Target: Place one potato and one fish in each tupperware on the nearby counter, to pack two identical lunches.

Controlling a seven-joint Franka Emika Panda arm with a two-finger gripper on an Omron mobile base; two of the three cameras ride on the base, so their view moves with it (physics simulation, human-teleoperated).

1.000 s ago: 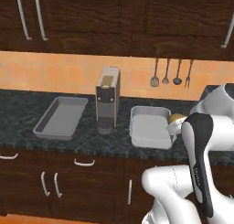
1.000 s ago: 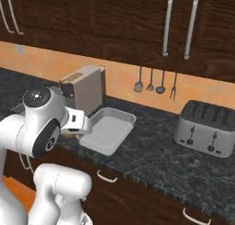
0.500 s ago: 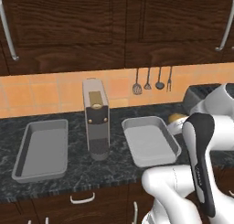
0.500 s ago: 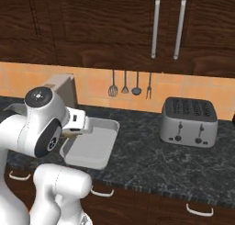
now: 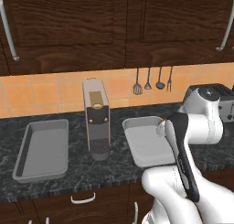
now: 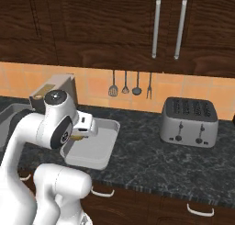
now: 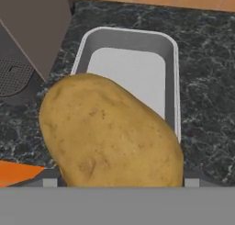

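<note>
Above right tupperware (image 7: 170, 72), potato (image 7: 110, 132) in hand, coffee machine (image 5: 96, 118) just left.

Dark wood cabinets (image 5: 114, 31), orange tile backsplash (image 5: 45, 93), speckled black counter (image 6: 174, 164); utensils (image 6: 131, 84) apparently hang.

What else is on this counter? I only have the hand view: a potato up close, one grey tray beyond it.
Observer: A second tupperware lies on the far side of the coffee machine, to its left in the left base view.
Operator: Anything in that one yet?
Observer: No, its floor is bare.
Operator: And on the other side of the tray I can see?
Observer: A silver toaster stands on the counter to the right of that near tupperware, apart from it.
</note>
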